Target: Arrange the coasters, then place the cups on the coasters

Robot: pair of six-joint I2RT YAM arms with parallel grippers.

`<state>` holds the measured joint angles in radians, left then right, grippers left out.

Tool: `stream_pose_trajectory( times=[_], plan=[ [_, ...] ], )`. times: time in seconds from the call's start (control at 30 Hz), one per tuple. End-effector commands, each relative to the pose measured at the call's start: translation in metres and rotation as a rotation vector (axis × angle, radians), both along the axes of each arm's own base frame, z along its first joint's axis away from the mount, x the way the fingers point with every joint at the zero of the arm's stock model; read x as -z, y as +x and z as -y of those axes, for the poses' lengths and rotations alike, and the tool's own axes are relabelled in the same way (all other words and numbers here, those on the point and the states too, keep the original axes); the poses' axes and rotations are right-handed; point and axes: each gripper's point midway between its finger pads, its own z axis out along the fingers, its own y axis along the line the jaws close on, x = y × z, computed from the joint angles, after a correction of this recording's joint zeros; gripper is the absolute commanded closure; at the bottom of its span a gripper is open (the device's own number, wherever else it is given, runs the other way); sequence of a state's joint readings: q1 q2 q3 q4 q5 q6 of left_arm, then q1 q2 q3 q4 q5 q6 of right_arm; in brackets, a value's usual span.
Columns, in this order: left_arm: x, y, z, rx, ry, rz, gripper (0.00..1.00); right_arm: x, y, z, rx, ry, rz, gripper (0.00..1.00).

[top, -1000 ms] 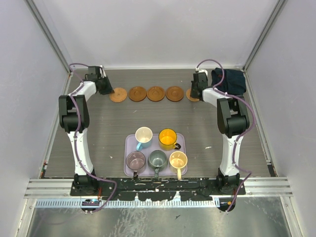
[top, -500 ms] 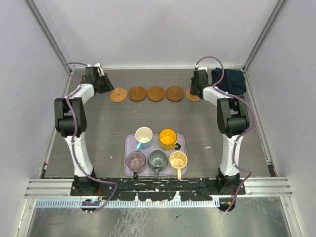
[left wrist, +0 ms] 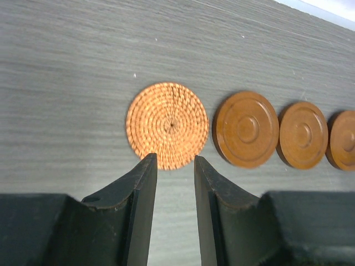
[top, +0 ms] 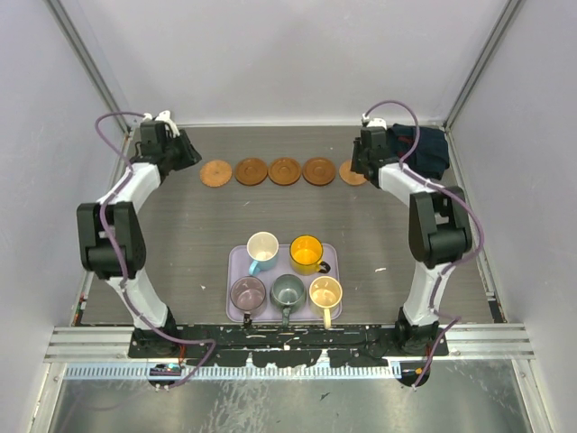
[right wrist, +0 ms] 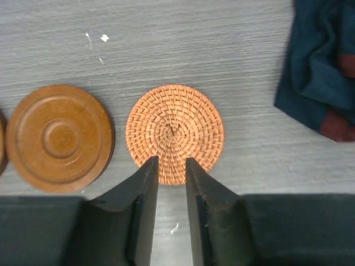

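Right, coasters [top: 284, 170] line the worktop's [top: 189, 234] far edge; left gripper [left wrist: 175, 162] and right gripper [right wrist: 172, 162] hang slightly open and empty at the row's ends. Cups [top: 288, 290] wait on the tray [top: 235, 257] by the near edge, midway between both arms.

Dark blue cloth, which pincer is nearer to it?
Right. The right pincer sits just left of the cloth; the left pincer is at the coaster row's opposite end.
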<state>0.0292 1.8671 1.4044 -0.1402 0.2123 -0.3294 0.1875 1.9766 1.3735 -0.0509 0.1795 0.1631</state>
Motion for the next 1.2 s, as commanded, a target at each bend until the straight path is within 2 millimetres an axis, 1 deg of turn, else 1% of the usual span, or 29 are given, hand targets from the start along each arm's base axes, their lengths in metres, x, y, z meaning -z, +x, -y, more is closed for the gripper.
stream_pose_trajectory(
  times=[0.0, 0.1, 0.13, 0.17, 0.23, 0.3, 0.33, 0.43, 0.47, 0.63, 0.7, 0.77, 0.8, 0.87, 0.97, 1.07, 1.17],
  plan=[
    [-0.053, -0.023, -0.005, -0.009, 0.014, 0.142, 0.65, -0.105, -0.001, 0.004, 0.032, 0.098, 0.258, 0.58],
    [-0.055, -0.045, -0.002, -0.018, -0.004, 0.152, 0.64, -0.121, -0.009, 0.003, 0.004, 0.218, 0.279, 0.32],
    [-0.057, -0.052, -0.001, -0.021, -0.017, 0.157, 0.63, -0.123, -0.011, 0.004, 0.000, 0.254, 0.271, 0.26],
    [-0.058, -0.059, 0.003, -0.017, -0.030, 0.161, 0.61, -0.124, -0.013, 0.004, -0.010, 0.290, 0.264, 0.25],
    [-0.059, -0.070, 0.011, 0.003, -0.049, 0.161, 0.59, -0.125, -0.019, 0.006, -0.023, 0.348, 0.259, 0.27],
    [-0.058, -0.080, 0.021, 0.036, -0.064, 0.142, 0.58, -0.124, -0.027, 0.008, -0.024, 0.375, 0.258, 0.32],
    [-0.057, -0.083, 0.027, 0.054, -0.081, 0.128, 0.58, -0.121, -0.033, 0.010, -0.020, 0.378, 0.255, 0.33],
    [-0.058, -0.093, 0.043, 0.093, -0.123, 0.111, 0.58, -0.127, -0.048, 0.012, -0.028, 0.365, 0.274, 0.36],
    [-0.060, -0.097, 0.048, 0.104, -0.118, 0.114, 0.57, -0.124, -0.055, 0.013, -0.030, 0.363, 0.269, 0.37],
    [-0.063, -0.121, 0.077, 0.169, -0.005, 0.122, 0.53, -0.130, -0.090, 0.011, -0.073, 0.325, 0.268, 0.37],
    [-0.064, -0.132, 0.089, 0.203, 0.020, 0.135, 0.53, -0.135, -0.105, 0.006, -0.086, 0.288, 0.276, 0.37],
    [-0.065, -0.144, 0.099, 0.223, 0.016, 0.149, 0.52, -0.140, -0.119, -0.002, -0.108, 0.242, 0.277, 0.37],
    [-0.070, -0.151, 0.101, 0.226, 0.009, 0.168, 0.52, -0.138, -0.128, -0.007, -0.116, 0.216, 0.256, 0.37],
    [-0.076, -0.164, 0.102, 0.231, -0.003, 0.190, 0.52, -0.141, -0.145, -0.019, -0.160, 0.155, 0.243, 0.37],
    [-0.072, -0.182, 0.099, 0.227, 0.000, 0.185, 0.50, -0.138, -0.168, -0.034, -0.215, 0.104, 0.200, 0.37],
    [-0.070, -0.199, 0.097, 0.231, 0.001, 0.187, 0.49, -0.130, -0.189, -0.046, -0.273, 0.089, 0.143, 0.37],
    [-0.067, -0.214, 0.099, 0.258, -0.004, 0.192, 0.49, -0.122, -0.208, -0.057, -0.325, 0.079, 0.089, 0.37]
  ],
)
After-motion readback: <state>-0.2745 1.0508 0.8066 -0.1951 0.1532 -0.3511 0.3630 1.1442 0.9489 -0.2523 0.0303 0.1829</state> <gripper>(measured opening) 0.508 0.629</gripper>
